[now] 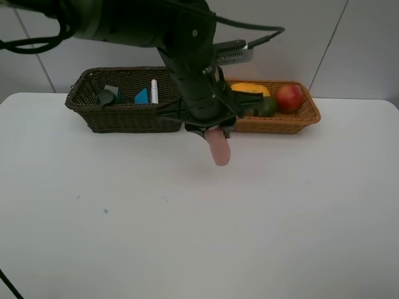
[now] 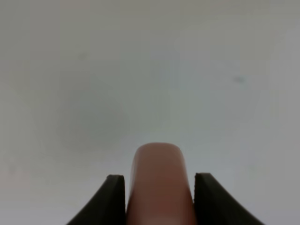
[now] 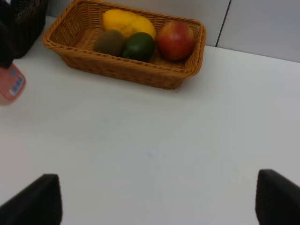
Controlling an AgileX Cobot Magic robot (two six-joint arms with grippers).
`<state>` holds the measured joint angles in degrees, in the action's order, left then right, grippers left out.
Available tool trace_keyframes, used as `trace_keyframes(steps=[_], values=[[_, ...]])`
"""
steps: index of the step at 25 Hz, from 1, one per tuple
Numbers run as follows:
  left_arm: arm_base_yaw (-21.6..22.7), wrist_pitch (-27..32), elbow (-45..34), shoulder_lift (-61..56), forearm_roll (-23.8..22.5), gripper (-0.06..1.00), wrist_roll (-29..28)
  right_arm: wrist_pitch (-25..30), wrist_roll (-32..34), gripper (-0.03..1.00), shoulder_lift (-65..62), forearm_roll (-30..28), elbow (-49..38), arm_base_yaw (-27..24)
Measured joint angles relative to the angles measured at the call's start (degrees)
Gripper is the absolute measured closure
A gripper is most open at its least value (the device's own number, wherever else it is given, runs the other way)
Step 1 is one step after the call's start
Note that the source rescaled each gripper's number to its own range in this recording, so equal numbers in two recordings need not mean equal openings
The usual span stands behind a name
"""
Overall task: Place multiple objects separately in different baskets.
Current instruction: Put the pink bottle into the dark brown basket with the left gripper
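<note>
From my high camera I see the left gripper [image 1: 215, 134] hanging over the white table [image 1: 187, 224], just in front of the gap between the two baskets, with the pink spray bottle [image 1: 219, 148] pointing down out of it and clear of the tabletop. The left wrist view confirms what the overhead only suggests: both dark fingers [image 2: 110, 199] press against the sides of the bottle [image 2: 159, 183], so that pincer is clamped on it. The dark olive-green basket [image 1: 124, 115] holds the dark green pump bottle [image 1: 107, 96], the blue eraser block [image 1: 142, 96] and the white pink-capped marker [image 1: 154, 91], none of which my wrist cameras pick up. The arm hides much of the orange-tan basket [image 1: 293, 121] from above, where I make out only the yellow mango [image 1: 250, 89], the red pomegranate [image 1: 289, 98] and a bit of the green avocado [image 1: 268, 107]. The right wrist view fills that in: the brown kiwi [image 3: 109, 42] lies touching the avocado [image 3: 138, 46], beside the mango [image 3: 127, 23] and pomegranate [image 3: 176, 40]. The right gripper [image 3: 157, 199] shows only there, its fingers [image 3: 37, 201] spread wide apart over bare table, holding nothing.
</note>
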<state>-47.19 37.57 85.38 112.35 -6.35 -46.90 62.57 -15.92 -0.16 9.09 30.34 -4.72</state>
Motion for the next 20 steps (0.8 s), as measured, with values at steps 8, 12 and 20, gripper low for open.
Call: trace_keyframes(steps=[8,12,20], values=[[7.34,-9.37,0.00,-2.66,-4.10,0.67,0.89,0.00,0.00,-0.03,0.00,0.00,0.00,0.00],[10.81,-16.57,0.00,-2.72,-6.44,0.67,2.66,0.00,0.00,-0.03,0.00,0.00,0.00,0.00],[17.56,-27.71,0.00,-2.08,-11.89,0.67,3.24,0.00,0.00,-0.03,0.00,0.00,0.00,0.00]])
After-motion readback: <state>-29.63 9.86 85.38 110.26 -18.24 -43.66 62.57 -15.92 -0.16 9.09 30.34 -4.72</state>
